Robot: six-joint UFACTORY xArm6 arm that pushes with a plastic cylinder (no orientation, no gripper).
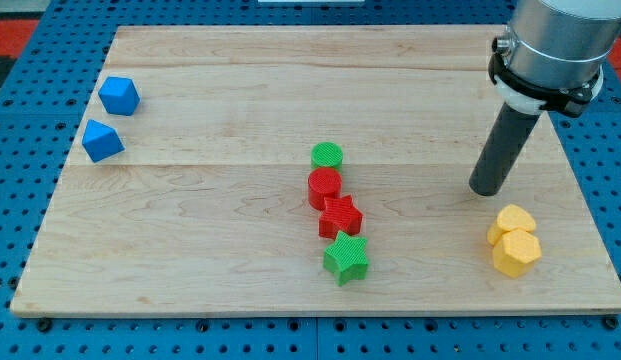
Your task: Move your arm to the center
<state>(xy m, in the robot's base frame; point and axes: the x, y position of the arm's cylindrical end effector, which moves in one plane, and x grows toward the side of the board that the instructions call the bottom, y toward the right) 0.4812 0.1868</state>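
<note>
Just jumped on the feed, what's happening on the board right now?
My tip rests on the wooden board at the view's right, above the two touching yellow blocks and touching no block. The centre, where I am to go, lies to the view's left, near a column of green cylinder, red cylinder, red star and green star. Two blue blocks sit at the far left.

Board [240, 120]: a cube and a triangular block upper left; four-piece column at centre; a hexagonal and a heart-shaped block lower right, my tip [483, 189] just above them.
</note>
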